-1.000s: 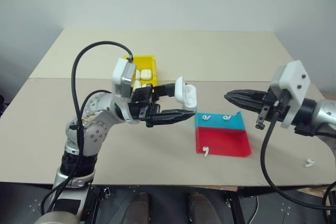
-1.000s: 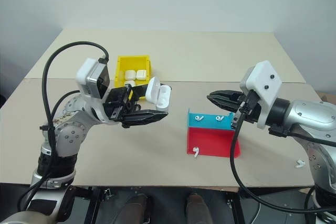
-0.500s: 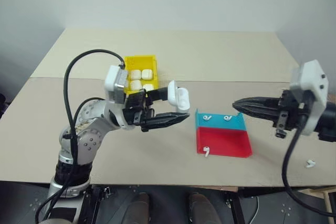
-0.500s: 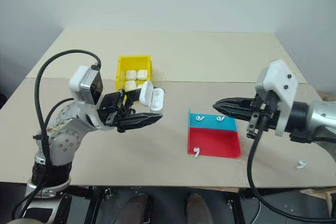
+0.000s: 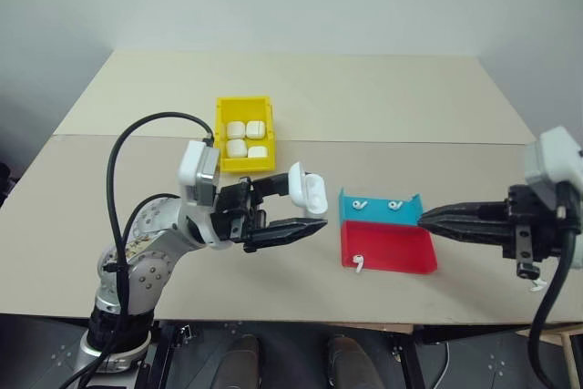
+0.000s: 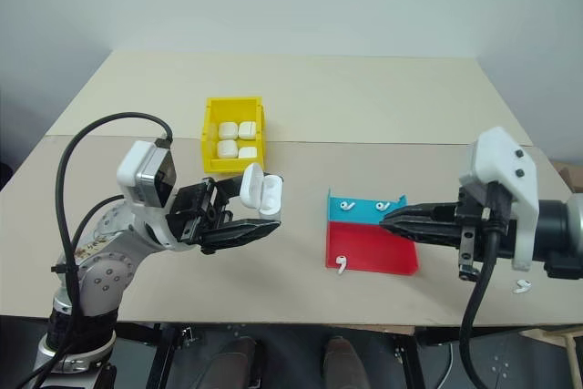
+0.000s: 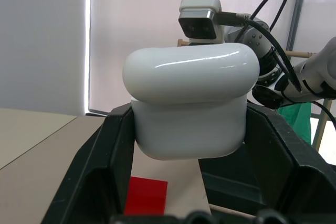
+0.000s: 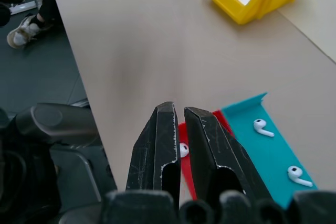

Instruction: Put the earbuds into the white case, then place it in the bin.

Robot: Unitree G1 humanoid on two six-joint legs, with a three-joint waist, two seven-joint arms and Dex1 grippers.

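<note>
White case (image 5: 307,189) pinched between the left tool's (image 5: 305,209) fingers, lid open, held in the air above the tabletop (image 5: 364,88) — between the bin (image 5: 244,133) and the trays. In the left wrist view the case (image 7: 190,107) sits clamped between the two black fingers (image 7: 97,166), lid seam visible, lid up.

Bin is yellow, on the tabletop behind the left tool, four white cases (image 5: 246,138) inside it in a two-by-two block.

Earbuds: two (image 5: 376,204) lie on the blue tray (image 5: 383,210), apart from each other; one (image 5: 358,263) at the front left edge of the red tray (image 5: 387,248), stem over the rim; one more (image 5: 536,283) loose on the tabletop near the right front edge, under the right arm. Blue tray touches the red tray along its back edge.

Right tool (image 6: 387,221) — fingers pressed nearly together, a thin slit between them, nothing held. It points left, tips over the right side of the trays. In the right wrist view the tool (image 8: 178,116) hovers above the red tray's edge with an earbud (image 8: 183,149) just under the tips.
</note>
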